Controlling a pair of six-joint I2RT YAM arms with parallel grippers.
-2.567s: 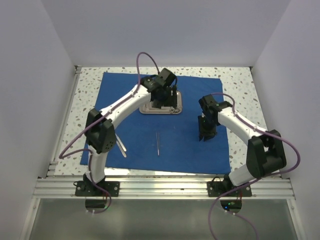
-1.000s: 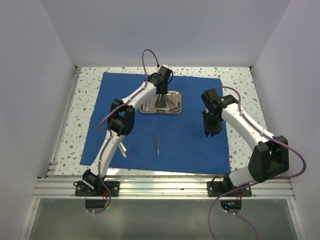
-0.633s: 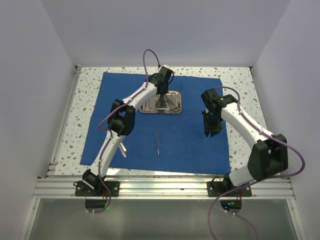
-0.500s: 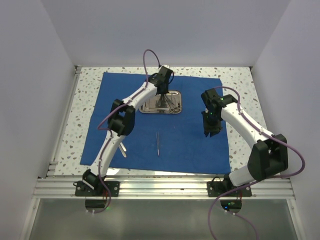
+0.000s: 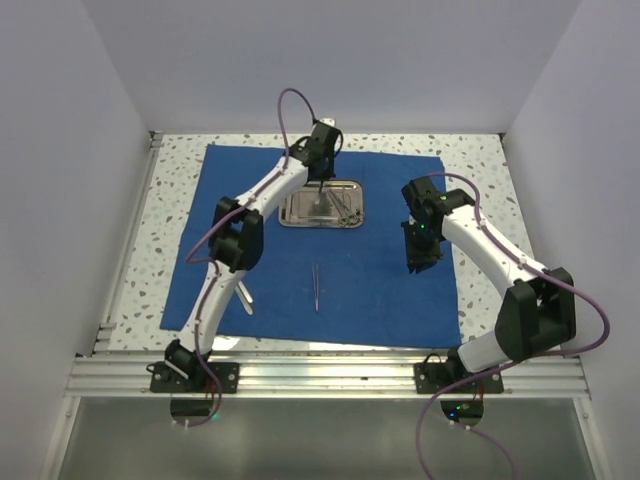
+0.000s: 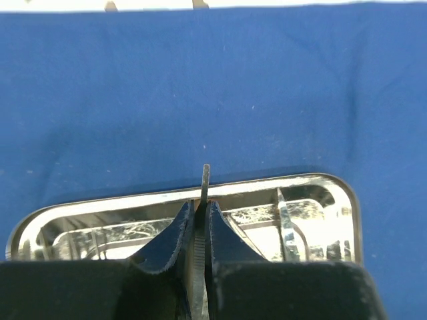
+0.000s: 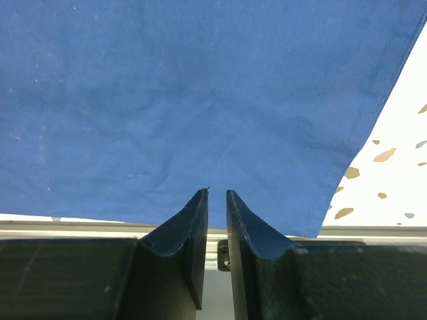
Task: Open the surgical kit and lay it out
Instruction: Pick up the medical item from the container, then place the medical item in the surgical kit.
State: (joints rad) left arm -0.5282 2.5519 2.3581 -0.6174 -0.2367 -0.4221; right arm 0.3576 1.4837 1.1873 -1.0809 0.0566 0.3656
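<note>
The surgical kit's royal-blue cloth lies spread flat on the table. Its shiny steel tray sits on the far middle of the cloth. My left gripper hangs over the tray, shut on a thin silver instrument whose tip sticks up between the fingers. Another instrument lies inside the tray. Two more lie on the cloth, one in the middle and one near the left arm. My right gripper hovers over the cloth's right part, open by a narrow gap with nothing in it.
Speckled tabletop shows around the cloth, also past its corner in the right wrist view. A metal rail runs along the near edge by both arm bases. White walls close in the left, right and back sides.
My left gripper has closed on an instrument in the tray and moved well down and across. The right gripper's gap has narrowed a little; that arm has barely moved.
</note>
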